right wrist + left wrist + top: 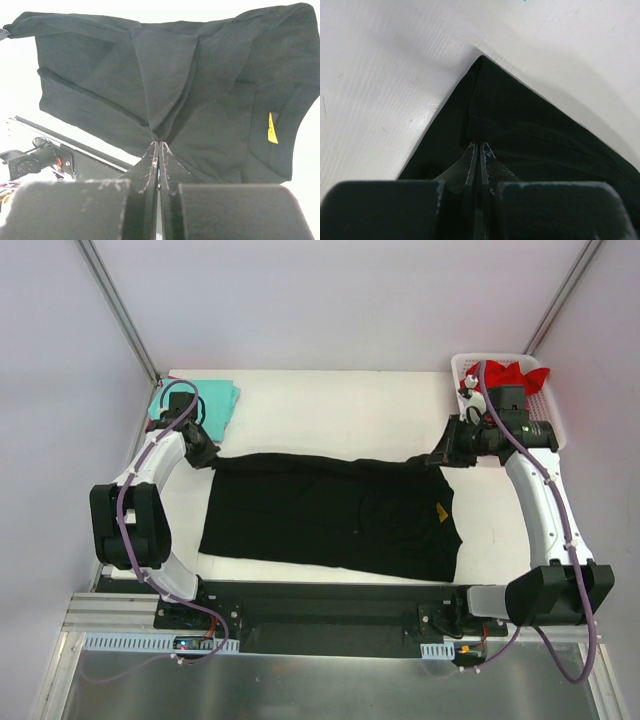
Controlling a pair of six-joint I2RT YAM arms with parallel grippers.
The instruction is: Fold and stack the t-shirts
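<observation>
Pinching | black t-shirt [330, 515] spread between left pincer [480, 148] and right pincer [159, 145]

Beyond the black shirt's [330, 515] far left corner, the left arm [150, 468] covers part of the teal shirt [216, 398]. Past its right end, the right arm [508, 432] hides much of the basket [553, 418] and the red shirt [515, 373]; a small white thing [468, 390] there is too small to tell.

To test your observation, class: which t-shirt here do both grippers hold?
The black t-shirt, spread out in the middle. The teal t-shirt lies at the far-left corner; the red one sits in the basket.
</observation>
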